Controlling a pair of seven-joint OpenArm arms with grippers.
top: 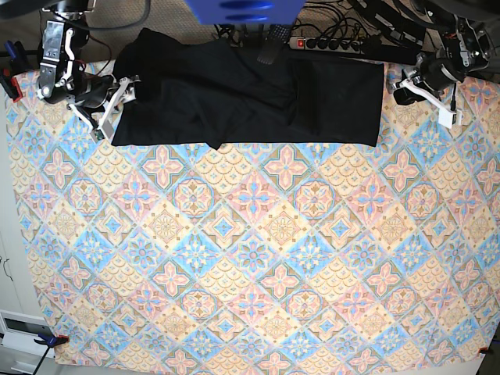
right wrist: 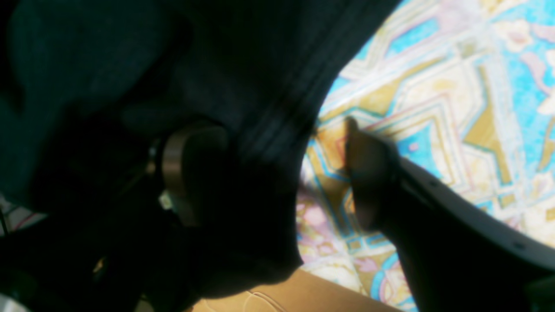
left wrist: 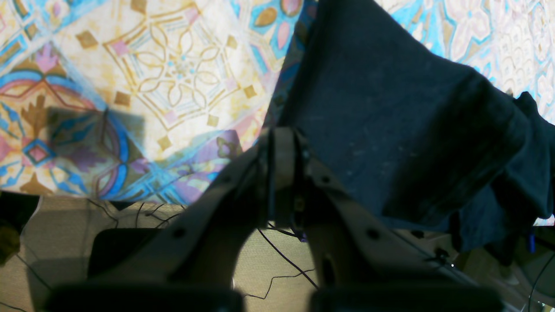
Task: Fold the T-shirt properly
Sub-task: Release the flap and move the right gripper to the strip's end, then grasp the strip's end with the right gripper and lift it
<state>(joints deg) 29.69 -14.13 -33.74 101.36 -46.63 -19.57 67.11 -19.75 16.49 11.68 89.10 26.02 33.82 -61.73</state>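
Lying folded along the tablecloth's (top: 250,258) far edge, the T-shirt (top: 234,98).
Beside its ends: right gripper (top: 109,105) spread wide, left gripper (top: 441,105) closed, holding nothing.

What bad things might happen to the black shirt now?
1. The right gripper has its jaws open at the T-shirt edge, and in the right wrist view one finger is above the cloth. It may snag when the arm comes down and spoil the fold.
2. The left gripper is shut close beside the cloth; whether it pinches any is unclear, and a lift could drag that end.
3. A ridge across the middle may get folded in.
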